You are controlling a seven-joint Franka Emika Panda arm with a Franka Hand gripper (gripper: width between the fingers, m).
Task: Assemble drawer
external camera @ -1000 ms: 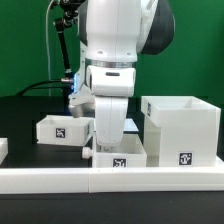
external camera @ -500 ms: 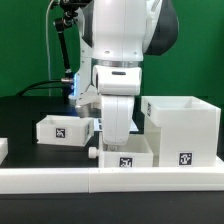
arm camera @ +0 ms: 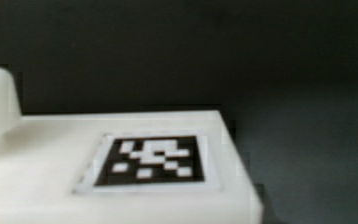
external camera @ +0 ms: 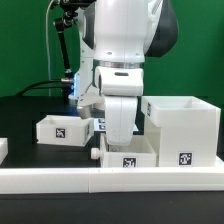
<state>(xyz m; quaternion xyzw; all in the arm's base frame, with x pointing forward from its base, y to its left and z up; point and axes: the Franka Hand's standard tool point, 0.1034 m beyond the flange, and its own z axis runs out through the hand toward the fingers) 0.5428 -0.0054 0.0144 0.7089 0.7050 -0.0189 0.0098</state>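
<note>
My gripper [external camera: 119, 138] reaches down onto the back wall of a small white open drawer box [external camera: 128, 153] with a marker tag on its front. The fingertips are hidden behind the front wall, and the box travels with the hand. The box stands against the large white drawer case [external camera: 181, 129] at the exterior view's right. A second small white drawer box [external camera: 61, 129] sits at the left. The wrist view shows only a close white face with a tag [arm camera: 153, 160] and dark table beyond it.
A long white rail [external camera: 60, 179] runs along the front edge of the table. A small white piece [external camera: 3, 150] lies at the far left. A black stand with cables [external camera: 66, 50] rises behind the arm.
My gripper and the small drawer box have moved together toward the exterior view's right, closing up to the large drawer case. The other parts have not moved.
</note>
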